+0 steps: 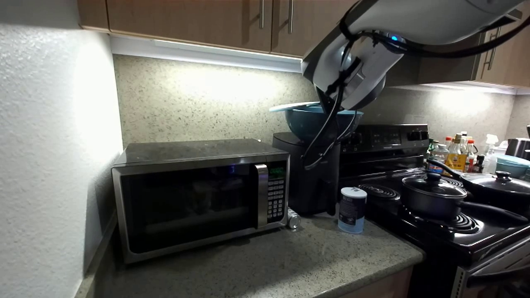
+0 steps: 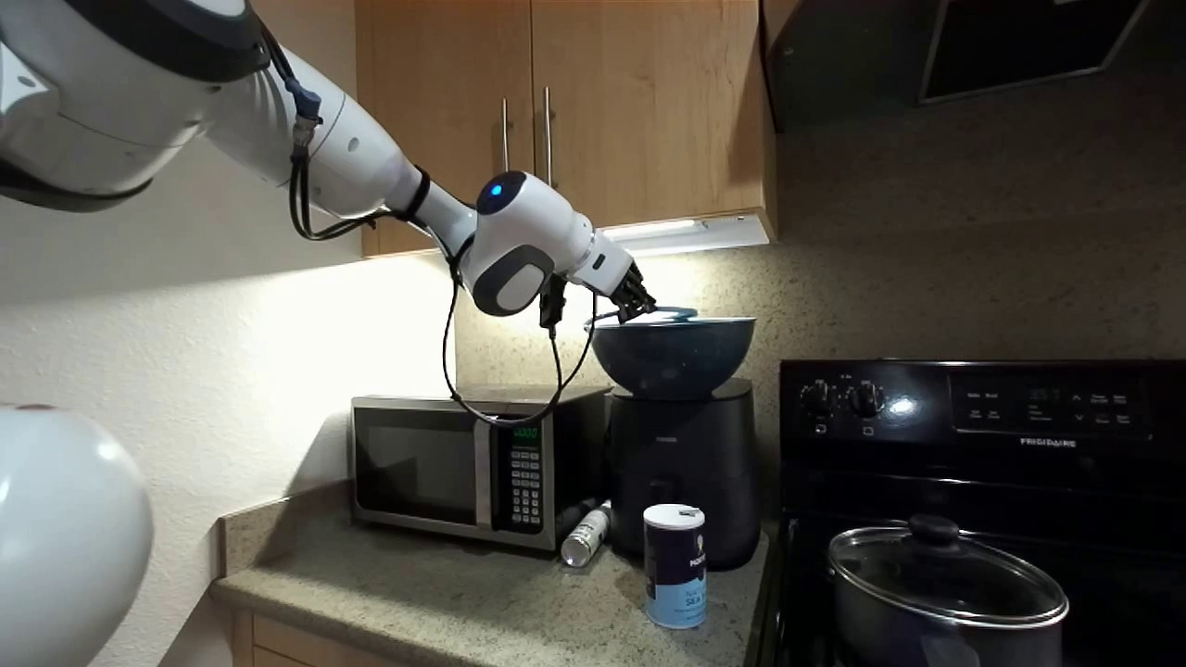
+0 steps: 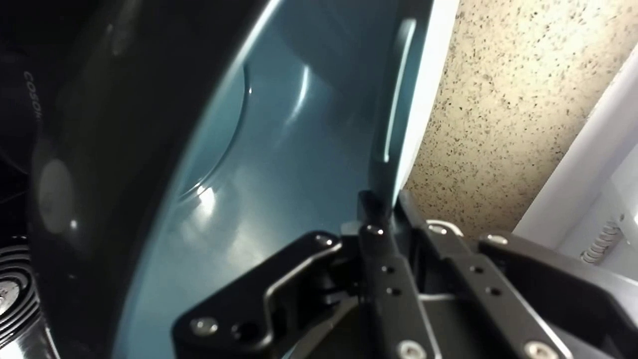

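My gripper (image 3: 391,207) is shut on the thin edge of a light blue lid or plate (image 3: 423,99), with one black finger on each side. The lid is tilted over a large blue bowl (image 3: 294,164), whose glossy inside fills much of the wrist view. In an exterior view the gripper (image 2: 636,298) is at the bowl's left rim, and the lid (image 2: 662,316) lies across the bowl (image 2: 672,359). In an exterior view the lid (image 1: 292,106) sticks out past the bowl (image 1: 306,126); the arm and cables hide the fingers. The bowl stands on a black air fryer (image 2: 684,463).
A microwave (image 1: 198,198) stands beside the air fryer. A salt canister (image 2: 675,570) and a lying can (image 2: 586,537) are on the counter (image 1: 265,265). A stove with a lidded pot (image 1: 432,196) is at right. Wall cabinets (image 2: 649,120) hang above, close to the arm.
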Controlling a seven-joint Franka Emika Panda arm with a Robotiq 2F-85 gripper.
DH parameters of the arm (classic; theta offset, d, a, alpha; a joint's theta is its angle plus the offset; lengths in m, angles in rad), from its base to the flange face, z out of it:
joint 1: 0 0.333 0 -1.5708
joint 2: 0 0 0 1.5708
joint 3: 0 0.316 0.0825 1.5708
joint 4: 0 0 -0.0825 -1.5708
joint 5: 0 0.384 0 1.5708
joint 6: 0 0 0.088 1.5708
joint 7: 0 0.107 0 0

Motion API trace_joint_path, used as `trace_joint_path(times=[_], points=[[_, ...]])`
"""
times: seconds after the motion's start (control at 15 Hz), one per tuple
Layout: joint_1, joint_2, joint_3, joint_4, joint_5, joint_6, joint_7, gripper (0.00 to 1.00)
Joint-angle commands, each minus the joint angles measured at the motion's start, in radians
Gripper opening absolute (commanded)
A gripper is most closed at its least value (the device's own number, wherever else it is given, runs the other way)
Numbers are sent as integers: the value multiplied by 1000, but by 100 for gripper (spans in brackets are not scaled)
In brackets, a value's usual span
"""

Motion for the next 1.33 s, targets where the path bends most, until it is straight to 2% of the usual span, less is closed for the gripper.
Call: trace_joint_path(times=[0.0, 0.13, 0.33, 0.4, 0.47, 0.8, 0.93, 1.0, 1.13, 1.27], points=[[7, 42, -30, 14, 12, 62, 35, 8], [-3, 42, -15, 42, 34, 166, 31, 8], [-10, 22, 11, 63, 10, 301, 38, 8], [38, 93, -96, 99, 40, 237, 83, 8], [34, 73, -79, 100, 22, 244, 89, 8], [82, 148, -188, 143, 39, 237, 208, 8], [116, 119, -191, 85, 22, 233, 191, 7], [67, 118, -147, 112, 15, 233, 172, 10], [83, 121, -157, 107, 15, 233, 172, 10], [119, 83, -150, 45, 3, 226, 150, 7]])
